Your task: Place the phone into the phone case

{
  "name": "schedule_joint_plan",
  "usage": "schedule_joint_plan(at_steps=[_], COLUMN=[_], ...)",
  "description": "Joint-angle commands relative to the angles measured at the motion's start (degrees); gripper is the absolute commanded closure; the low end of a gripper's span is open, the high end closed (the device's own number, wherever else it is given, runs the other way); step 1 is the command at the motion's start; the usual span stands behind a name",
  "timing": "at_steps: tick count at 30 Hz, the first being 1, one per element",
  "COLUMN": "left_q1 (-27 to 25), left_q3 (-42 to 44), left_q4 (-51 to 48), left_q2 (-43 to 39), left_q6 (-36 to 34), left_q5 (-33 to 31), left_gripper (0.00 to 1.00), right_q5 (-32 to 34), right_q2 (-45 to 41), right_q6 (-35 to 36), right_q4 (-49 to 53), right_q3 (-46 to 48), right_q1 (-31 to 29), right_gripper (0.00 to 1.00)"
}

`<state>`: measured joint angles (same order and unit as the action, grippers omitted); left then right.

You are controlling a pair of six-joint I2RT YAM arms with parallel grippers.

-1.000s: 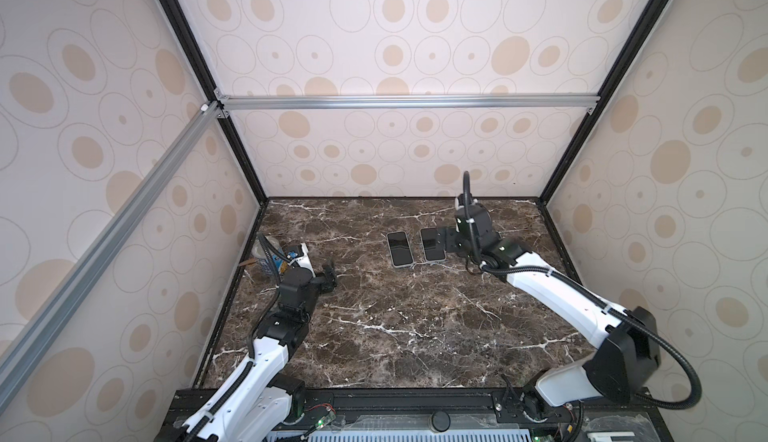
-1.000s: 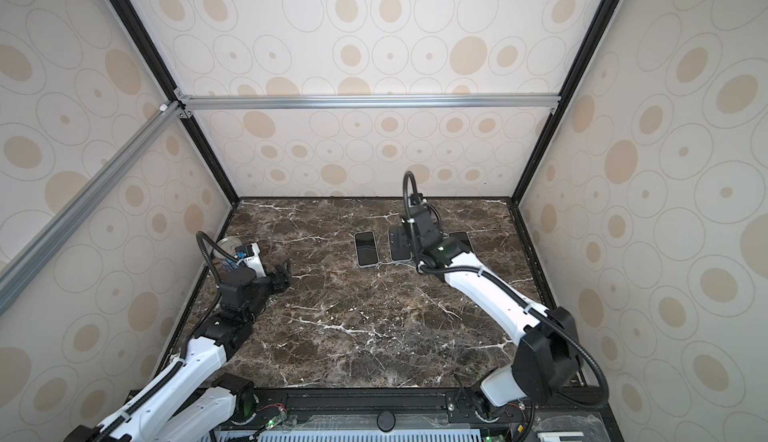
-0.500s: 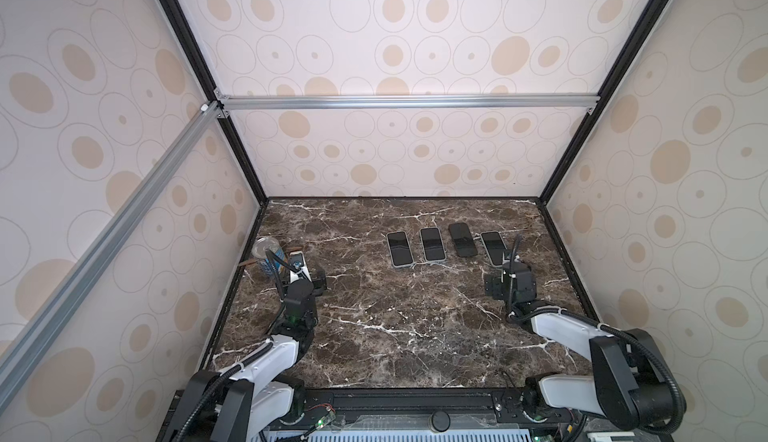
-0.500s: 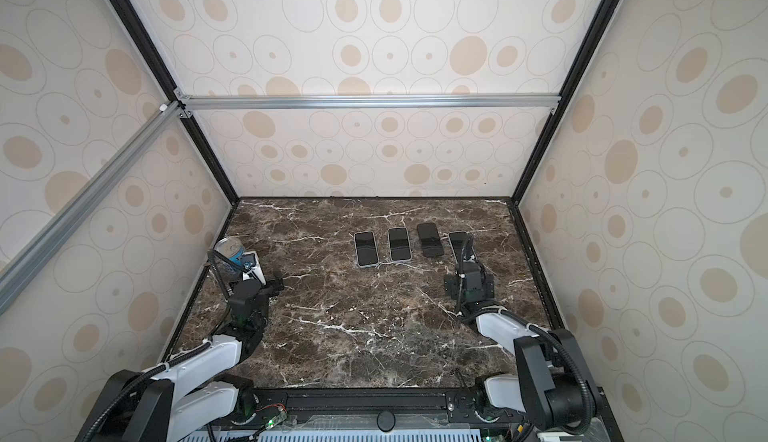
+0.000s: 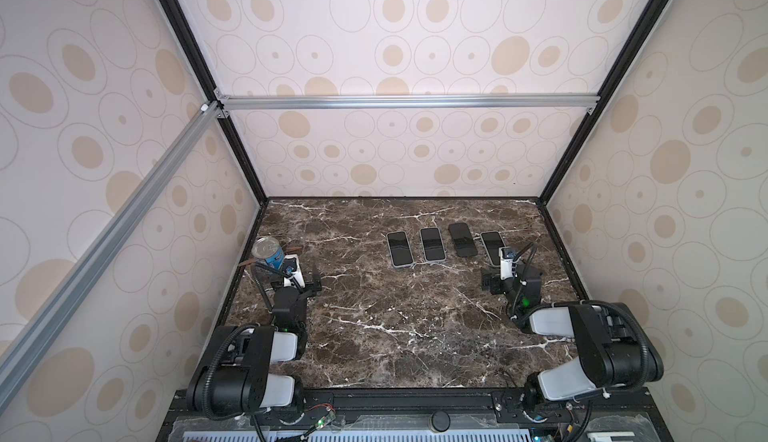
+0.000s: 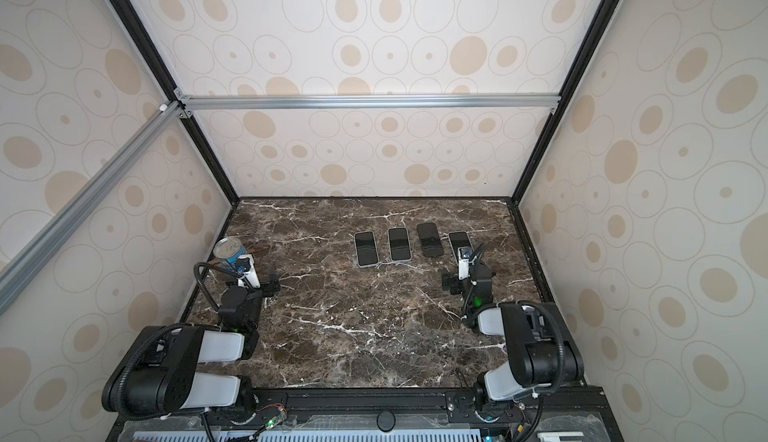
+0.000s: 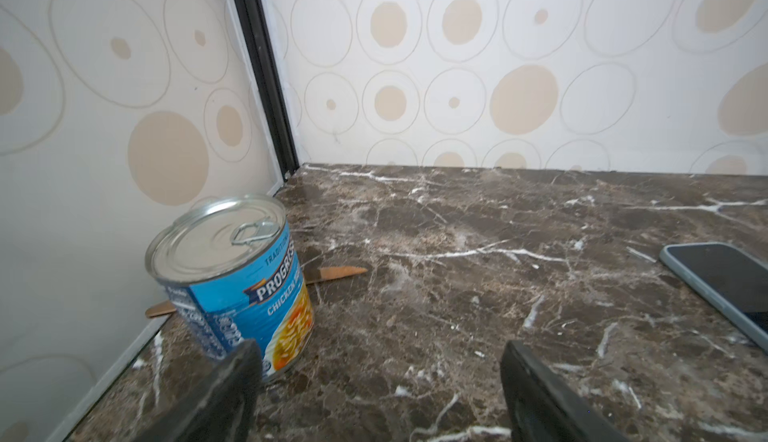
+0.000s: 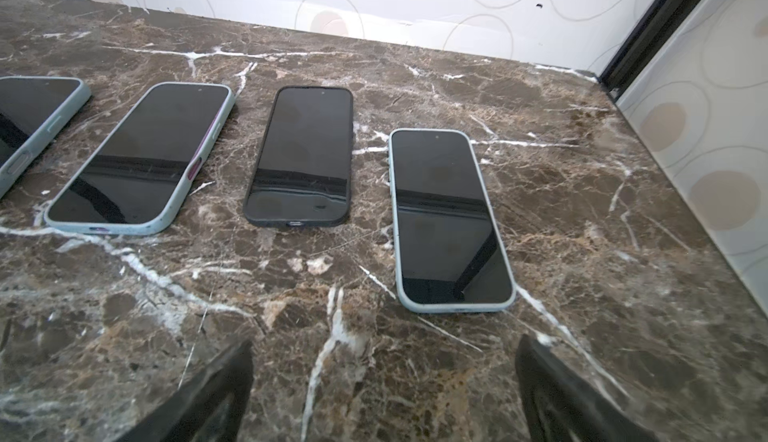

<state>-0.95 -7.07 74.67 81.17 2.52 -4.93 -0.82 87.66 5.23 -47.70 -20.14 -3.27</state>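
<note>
Right wrist view: four phones are lying face up in a row toward the back of the table [image 8: 415, 377]. Each is apparently sitting in a case already; no bare phone or empty case is showing.

- Light-cased phone [image 8: 451, 215]: lying at the right end of the row, just ahead of the right end effector [image 8: 384, 348] and apart from it. Its long axis is running away from the end effector toward the back wall, tilted slightly off the line of approach.
- Black-cased phone [image 8: 301, 155]: lying beside it, set a little further back, with the same lengthwise heading.
- Pink-buttoned phone [image 8: 141, 157] and leftmost phone [image 8: 33, 128]: lying further along the row, both angled.
- Right end effector: jaws are standing wide apart, gripping nothing.
- Left end effector [image 7: 380, 350]: jaws are likewise spread and empty. It is facing the left back corner, with a soup can [image 7: 232, 278] just ahead and a wooden stick [image 7: 336, 273] lying behind the can.
- Reach: the right arm is sitting nearer the row, so any pick would likely be falling to it, closing across a phone's narrow width.
</note>
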Motion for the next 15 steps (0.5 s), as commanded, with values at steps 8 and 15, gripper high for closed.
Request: schedule_joint_plan(at_steps=[8,15], left_q1=[0.6,0.6], left_q3=[-5.0,-4.3], left_q4=[4.0,6.1], left_q2=[9.1,9.4], left_q6=[0.8,0.6], left_q5=[-2.4,-2.2], left_gripper=[0.00,0.00], right_q5=[0.8,0.7], right_q2=[0.4,0.4], right_q6=[-4.1,-4.0], right_q4=[3.6,3.2], right_q3=[-4.6,-4.5], right_q1=[1.9,1.9], right_gripper=[0.00,0.00])
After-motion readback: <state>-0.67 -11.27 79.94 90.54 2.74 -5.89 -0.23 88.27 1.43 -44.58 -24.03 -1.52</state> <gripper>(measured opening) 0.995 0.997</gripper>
